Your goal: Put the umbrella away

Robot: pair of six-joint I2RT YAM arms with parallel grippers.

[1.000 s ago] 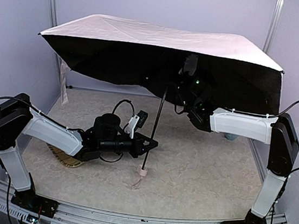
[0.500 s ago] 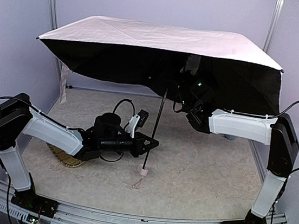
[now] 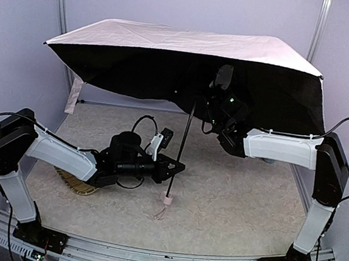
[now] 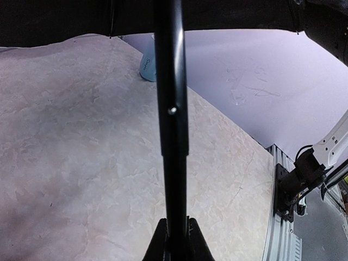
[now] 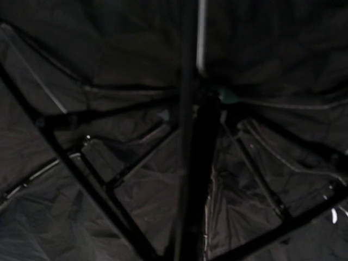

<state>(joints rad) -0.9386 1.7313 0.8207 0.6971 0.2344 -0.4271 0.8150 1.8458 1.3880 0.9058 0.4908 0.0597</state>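
The umbrella stands open over the table, pale pink on top with black lining below. Its thin black shaft runs down to a small whitish handle that hangs just above the table. My left gripper is shut on the lower shaft, a finger pressed on each side. My right gripper is up under the canopy beside the top of the shaft. In the right wrist view only the dark shaft, ribs and lining show, and the jaws cannot be made out.
A woven straw tray lies under my left forearm. A pale blue cup-like thing stands at the back right of the table. Metal frame posts and purple walls close in both sides. The canopy spans nearly the full width.
The canopy's right edge has drawn slightly inward and up, and a pink flap still hangs out at its left corner. My right gripper has shifted a little under the canopy. The left arm is still.
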